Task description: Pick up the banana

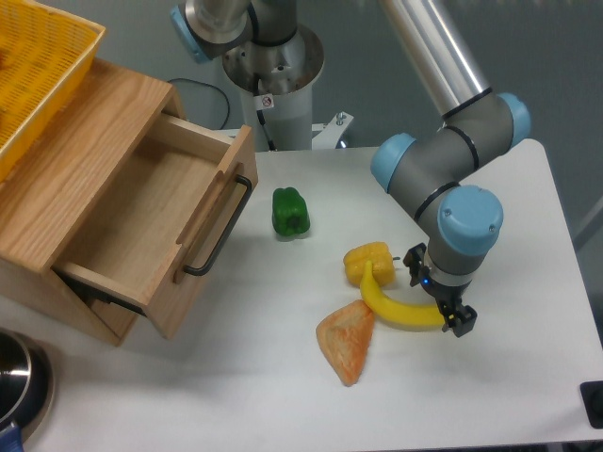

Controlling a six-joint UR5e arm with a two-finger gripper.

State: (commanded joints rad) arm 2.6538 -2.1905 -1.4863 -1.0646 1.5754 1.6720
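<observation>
Gripper (439, 299) low over blunt end of banana (400, 309), at 3 o'clock side of fruit; likely placed there because that end lies free, away from neighbours. Fingers straddle banana end, one at 11 o'clock, one at 5 o'clock; they do not pinch it yet.

Banana lies flat on bench (528, 235), near bench middle-right. Stem end touches yellow pepper (367, 259) at 11 o'clock; orange wedge (347, 341) just beside at 8 o'clock. Banana smooth, bright yellow, curved, long, tapered stem.
</observation>
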